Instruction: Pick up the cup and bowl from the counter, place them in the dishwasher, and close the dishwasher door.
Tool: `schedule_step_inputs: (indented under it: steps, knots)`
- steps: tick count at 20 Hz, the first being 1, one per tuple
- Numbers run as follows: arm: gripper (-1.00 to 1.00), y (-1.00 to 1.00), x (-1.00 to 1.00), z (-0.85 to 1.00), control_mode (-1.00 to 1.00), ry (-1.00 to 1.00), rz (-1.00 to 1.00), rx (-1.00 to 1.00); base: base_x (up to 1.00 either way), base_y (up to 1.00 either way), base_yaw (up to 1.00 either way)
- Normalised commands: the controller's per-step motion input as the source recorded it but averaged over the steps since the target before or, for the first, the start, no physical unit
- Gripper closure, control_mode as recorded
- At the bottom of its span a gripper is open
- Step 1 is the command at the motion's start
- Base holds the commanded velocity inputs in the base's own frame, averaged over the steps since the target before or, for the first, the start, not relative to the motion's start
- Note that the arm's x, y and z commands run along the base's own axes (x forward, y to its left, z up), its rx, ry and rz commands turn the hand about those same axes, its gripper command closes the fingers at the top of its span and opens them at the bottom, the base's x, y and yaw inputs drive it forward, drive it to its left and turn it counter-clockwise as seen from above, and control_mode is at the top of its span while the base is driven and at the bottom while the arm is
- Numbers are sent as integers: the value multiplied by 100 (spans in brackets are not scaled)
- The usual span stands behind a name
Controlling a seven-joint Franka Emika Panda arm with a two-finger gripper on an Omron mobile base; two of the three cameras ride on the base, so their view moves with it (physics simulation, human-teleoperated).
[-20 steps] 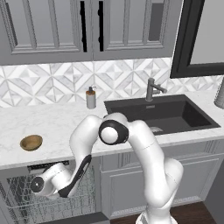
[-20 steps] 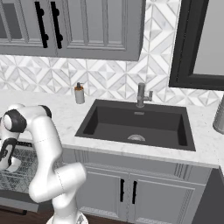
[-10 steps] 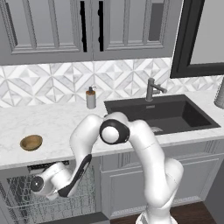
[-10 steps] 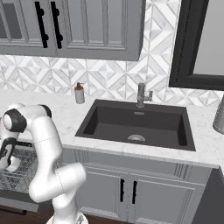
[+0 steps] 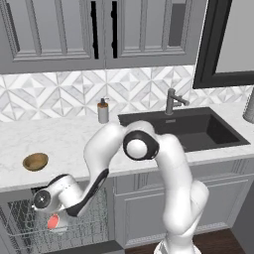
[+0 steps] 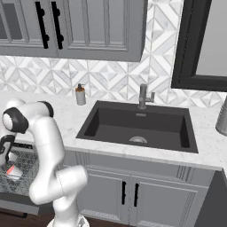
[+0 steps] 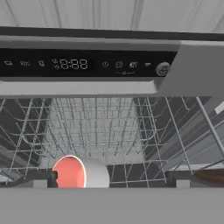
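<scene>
The white cup (image 7: 81, 173) with its red-pink inside lies on its side in the dishwasher's grey wire rack (image 7: 96, 127), mouth toward the hand camera. My gripper (image 7: 113, 177) is open above it, the cup close to the left fingertip (image 7: 43, 177) and far from the right one. The cup (image 5: 53, 222) shows as a red spot under the hand (image 5: 49, 198), and the same cup (image 6: 13, 171) lies just below the gripper (image 6: 8, 160). The dark control strip (image 7: 87, 64) runs above the rack. The brown bowl (image 5: 35, 161) sits on the white counter (image 5: 69, 141) above the dishwasher.
A beige soap dispenser (image 5: 103, 111) stands by the backsplash left of the dark sink (image 5: 198, 130) and faucet (image 5: 172, 101). Grey cabinet doors (image 6: 128, 195) sit under the sink. The arm's elbow (image 5: 141, 145) hangs over the counter edge.
</scene>
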Motion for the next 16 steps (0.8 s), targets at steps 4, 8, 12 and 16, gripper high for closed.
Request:
schedule_step_inputs:
  steps: [4, 8, 12, 16]
  knots:
    - [-100, -5, -21, 92, -100, -1, 0, 17, 0, 0, 0]
    - [-100, -22, -29, 100, -100, 12, 1, 20, 0, 0, 0]
    - [-100, -28, -16, 100, -100, 18, 0, 24, 0, 0, 0]
    - [-100, -30, -9, 100, -100, 21, 0, 26, 0, 0, 0]
